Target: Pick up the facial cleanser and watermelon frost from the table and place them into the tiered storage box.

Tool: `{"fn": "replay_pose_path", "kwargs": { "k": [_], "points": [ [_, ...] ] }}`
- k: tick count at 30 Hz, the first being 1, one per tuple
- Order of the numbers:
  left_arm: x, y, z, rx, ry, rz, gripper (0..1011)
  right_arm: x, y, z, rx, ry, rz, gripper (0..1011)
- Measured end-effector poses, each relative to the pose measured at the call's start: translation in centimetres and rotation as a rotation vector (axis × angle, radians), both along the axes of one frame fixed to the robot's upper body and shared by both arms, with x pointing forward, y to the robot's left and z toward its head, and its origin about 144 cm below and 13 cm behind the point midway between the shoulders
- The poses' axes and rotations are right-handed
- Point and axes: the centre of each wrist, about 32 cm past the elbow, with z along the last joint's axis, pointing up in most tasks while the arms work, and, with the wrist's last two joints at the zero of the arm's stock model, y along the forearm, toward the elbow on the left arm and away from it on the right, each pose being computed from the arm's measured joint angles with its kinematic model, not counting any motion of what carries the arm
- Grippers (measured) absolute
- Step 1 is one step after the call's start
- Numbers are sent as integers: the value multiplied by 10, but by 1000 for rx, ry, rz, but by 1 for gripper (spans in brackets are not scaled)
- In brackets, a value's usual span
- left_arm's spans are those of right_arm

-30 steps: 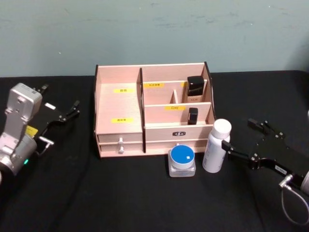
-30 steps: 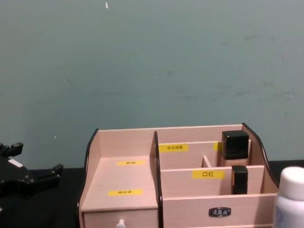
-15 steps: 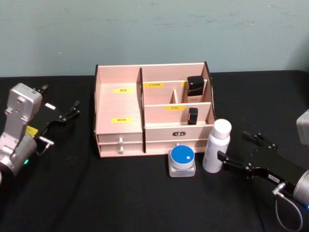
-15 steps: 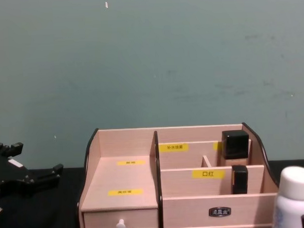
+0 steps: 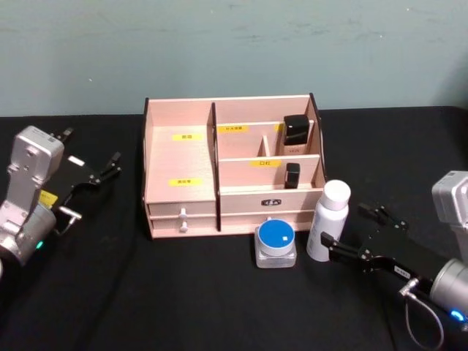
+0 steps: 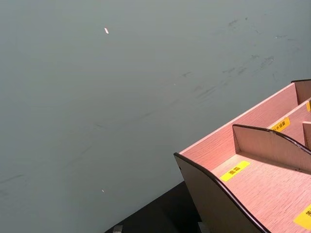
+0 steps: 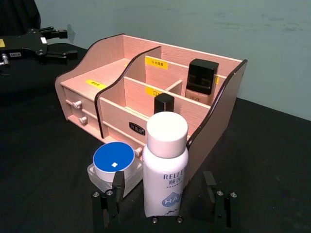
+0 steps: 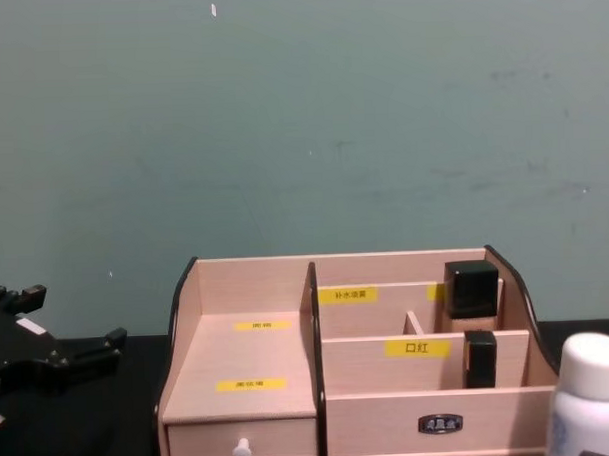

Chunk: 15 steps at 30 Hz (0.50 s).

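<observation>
Fingers (image 7: 115,194) of the right gripper (image 7: 163,187) stand wide either side of the white bottle (image 7: 165,160), likely light, stiff, smooth and tippy, so grip mid-body; the left gripper (image 7: 62,43) idles spread, left of the box (image 5: 183,157).

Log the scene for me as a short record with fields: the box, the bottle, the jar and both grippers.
tiered storage box: on the black table; holds a dark-capped bottle and a small black tube on its right side
white bottle: upright on the table off the box's front right corner
blue-lidded jar: on the table left of the white bottle, before the drawers
right gripper: open, straddling the white bottle
left gripper: open, parked left of the box
</observation>
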Motion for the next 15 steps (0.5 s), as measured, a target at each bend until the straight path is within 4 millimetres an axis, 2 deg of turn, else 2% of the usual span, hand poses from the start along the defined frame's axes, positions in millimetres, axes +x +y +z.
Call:
{"fn": "replay_pose_path", "kwargs": {
  "k": [15],
  "points": [
    [0,0,0,0,0,0,1001,13,6,-3,1,-18,-1,1002]
  ]
}}
